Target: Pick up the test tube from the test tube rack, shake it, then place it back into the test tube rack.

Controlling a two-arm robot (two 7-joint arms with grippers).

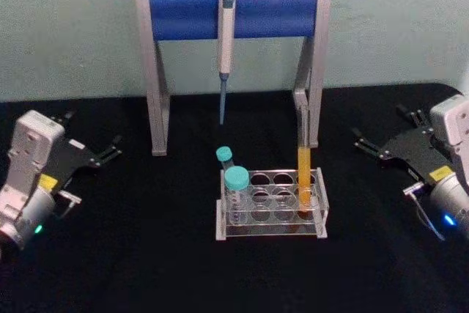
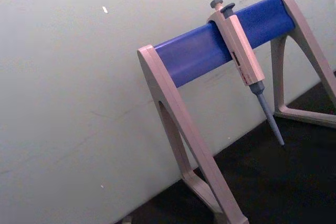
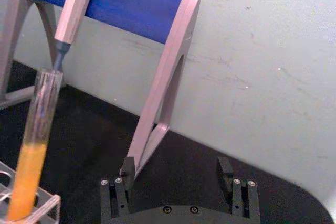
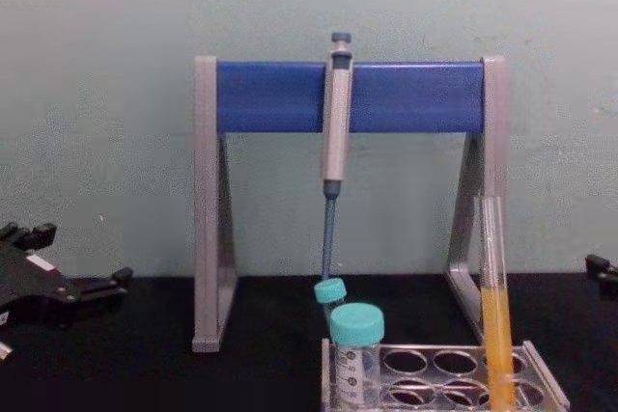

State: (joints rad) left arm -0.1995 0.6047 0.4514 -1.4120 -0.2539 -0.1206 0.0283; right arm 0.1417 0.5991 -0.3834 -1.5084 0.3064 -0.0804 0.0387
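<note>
I logged the test tube [image 1: 304,175] standing upright in the test tube rack [image 1: 272,219], seated in a hole of the rightmost column. I could not tell which row it occupied. Orange-yellow liquid filled its lower part, and the top was uncapped. The rack sat on the black table [image 1: 146,269], near the centre and in front of the pipette stand [image 1: 163,71].

Two teal-capped vials [image 1: 236,190] stood in the rack's leftmost column, well apart from the tube. A pipette [image 1: 226,42] hung from the stand's blue crossbar, with its tip pointing down behind the rack.

The left gripper [image 1: 94,128] was at the left side of the table, well apart from the rack. Its fingers were spread and held nothing.

The right gripper [image 1: 379,124] was at the right side, also clear of the rack and the tube. In the right wrist view its fingers [image 3: 128,174] stood apart with nothing between them, and the tube stood farther off beyond them.
</note>
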